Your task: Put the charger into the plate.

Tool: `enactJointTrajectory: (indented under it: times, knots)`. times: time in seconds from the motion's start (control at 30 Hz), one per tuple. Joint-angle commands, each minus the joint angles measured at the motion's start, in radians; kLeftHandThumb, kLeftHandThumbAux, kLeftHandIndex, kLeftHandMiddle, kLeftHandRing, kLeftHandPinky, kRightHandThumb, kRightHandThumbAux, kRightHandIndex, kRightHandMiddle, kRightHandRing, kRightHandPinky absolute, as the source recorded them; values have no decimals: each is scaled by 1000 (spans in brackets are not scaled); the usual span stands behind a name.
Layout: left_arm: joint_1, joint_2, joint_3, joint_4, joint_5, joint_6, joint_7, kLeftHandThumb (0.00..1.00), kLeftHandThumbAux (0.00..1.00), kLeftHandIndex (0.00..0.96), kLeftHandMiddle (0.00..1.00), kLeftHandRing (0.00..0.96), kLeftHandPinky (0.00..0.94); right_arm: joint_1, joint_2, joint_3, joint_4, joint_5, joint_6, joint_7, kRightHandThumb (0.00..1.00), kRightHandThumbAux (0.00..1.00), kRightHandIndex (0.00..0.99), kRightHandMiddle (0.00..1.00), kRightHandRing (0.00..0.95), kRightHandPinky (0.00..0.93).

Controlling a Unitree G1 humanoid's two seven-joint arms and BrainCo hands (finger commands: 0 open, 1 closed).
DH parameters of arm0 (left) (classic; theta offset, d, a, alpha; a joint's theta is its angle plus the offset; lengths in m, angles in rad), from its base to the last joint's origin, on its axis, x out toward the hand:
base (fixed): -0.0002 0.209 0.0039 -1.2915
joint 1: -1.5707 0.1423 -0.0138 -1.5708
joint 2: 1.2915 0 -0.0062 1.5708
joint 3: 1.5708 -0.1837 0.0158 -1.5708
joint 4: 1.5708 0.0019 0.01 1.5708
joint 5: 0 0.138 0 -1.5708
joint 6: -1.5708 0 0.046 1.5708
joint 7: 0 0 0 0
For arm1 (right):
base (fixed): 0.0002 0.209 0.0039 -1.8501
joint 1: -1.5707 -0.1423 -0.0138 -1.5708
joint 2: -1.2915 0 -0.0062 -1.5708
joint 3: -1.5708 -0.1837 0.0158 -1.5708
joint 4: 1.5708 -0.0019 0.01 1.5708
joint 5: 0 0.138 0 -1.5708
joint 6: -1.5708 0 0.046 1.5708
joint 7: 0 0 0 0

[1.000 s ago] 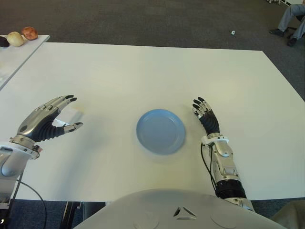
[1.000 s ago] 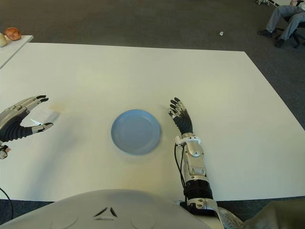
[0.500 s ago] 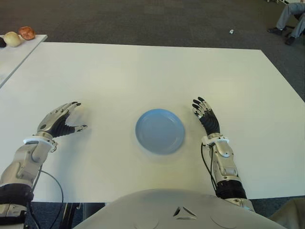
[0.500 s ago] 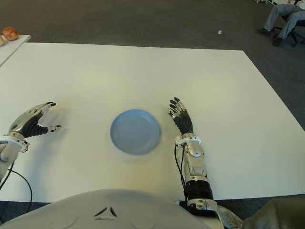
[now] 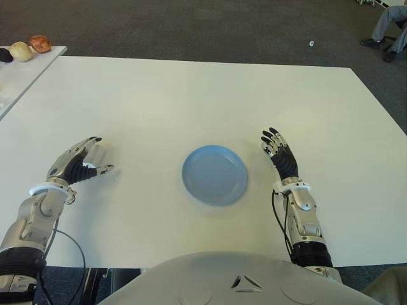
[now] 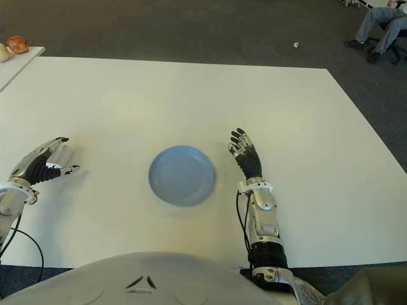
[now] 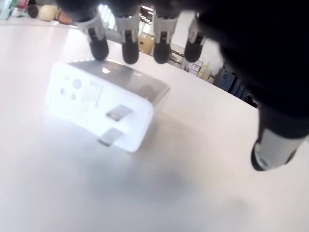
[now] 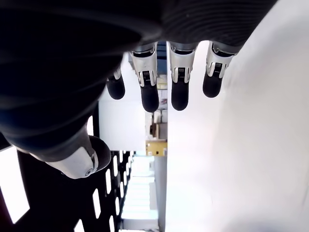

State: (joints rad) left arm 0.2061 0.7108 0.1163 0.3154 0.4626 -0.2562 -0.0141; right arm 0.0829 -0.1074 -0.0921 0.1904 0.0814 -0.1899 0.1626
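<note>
The white charger [image 7: 96,104] lies on the white table [image 5: 191,95] at the left, prongs facing my wrist camera. My left hand [image 5: 95,157] is cupped low over it: the four fingertips [image 7: 130,50] arch over its far edge, the thumb stands apart on the near side, and nothing is gripped. In the eye views the charger [image 6: 62,154] shows only partly between fingers and thumb. The blue plate [image 5: 214,174] sits empty at the table's middle, well to the right of the charger. My right hand [image 5: 278,149] shows just right of the plate, fingers straight and spread, holding nothing.
A second table [image 5: 13,76] at the far left carries round food items [image 5: 21,51]. Dark carpet lies beyond the far table edge, with a small white scrap [image 5: 311,43] on it. A seated person's legs [image 5: 389,22] show at the far right corner.
My left hand has dropped from a raised pose down to the table and is open over the charger. My right hand has shifted slightly to the right. The plate has not moved.
</note>
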Motion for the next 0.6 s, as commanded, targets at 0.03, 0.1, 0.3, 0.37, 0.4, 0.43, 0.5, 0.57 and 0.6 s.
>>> enactJointTrajectory:
  times: [0.03,0.1,0.3,0.37,0.4,0.43,0.5,0.57,0.6]
  knots:
    - [13,-14,-11,-2,-26,40,-34,80,534,0,0,0,28,16,-5,-8,-10,17,28,7,0,619,13,154,117,46]
    - [12,-13,-14,-1,-33,45,-35,82,530,0,0,0,30,18,-4,-9,-14,18,30,8,0,618,14,155,117,48]
    - [11,-18,-20,5,-52,52,-34,85,525,0,0,0,32,22,-6,-11,-26,17,38,11,0,614,14,154,118,47]
    - [11,-21,-21,2,-60,53,-35,83,524,0,0,0,31,24,-7,-12,-31,18,40,13,0,614,14,154,118,49]
    - [11,-22,-22,2,-64,54,-35,82,523,0,0,0,31,25,-8,-12,-33,19,40,14,0,615,14,154,119,50]
    - [11,-23,-23,1,-69,54,-36,80,522,0,0,0,31,26,-8,-13,-34,19,41,15,0,616,14,155,119,51]
    - [11,-25,-25,2,-75,55,-37,77,521,0,0,0,30,27,-8,-13,-36,19,42,15,0,617,15,155,119,52]
    - [11,-26,-27,2,-81,58,-39,74,520,0,0,0,27,28,-9,-14,-38,19,44,15,0,619,15,155,119,54]
    - [13,-27,-27,-1,-84,61,-41,74,519,0,0,0,24,30,-9,-14,-41,20,45,16,0,619,15,154,119,54]
